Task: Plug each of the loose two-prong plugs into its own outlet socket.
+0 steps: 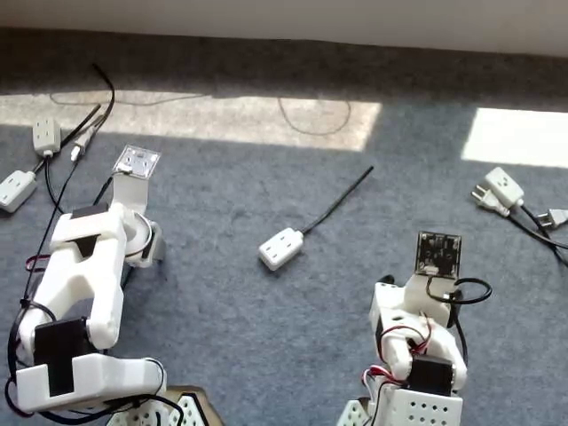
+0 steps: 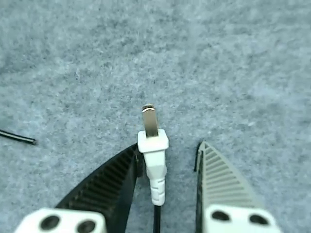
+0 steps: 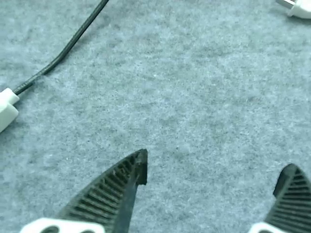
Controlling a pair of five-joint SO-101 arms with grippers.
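Observation:
In the left wrist view a white two-prong plug (image 2: pixel 153 158) lies between the fingers of my left gripper (image 2: pixel 169 146), prongs pointing away. It rests against the black finger (image 2: pixel 114 179), and a gap separates it from the grey finger (image 2: pixel 218 179), so the gripper is open. My right gripper (image 3: pixel 216 160) hangs wide open over bare carpet. A white outlet socket (image 1: pixel 281 248) on a black cord (image 1: pixel 337 202) lies mid-floor between the arms and also sits at the edge of the right wrist view as the socket (image 3: pixel 6 114). Another plug (image 3: pixel 295 7) lies farther off.
Two more white sockets (image 1: pixel 46 135) (image 1: pixel 16 189) with cords lie at the far left. At the far right sit a socket (image 1: pixel 503 185) and two loose plugs (image 1: pixel 486 201) (image 1: pixel 555 216). The left arm (image 1: pixel 84 266) and right arm (image 1: pixel 417 328) stand near the front edge on grey carpet.

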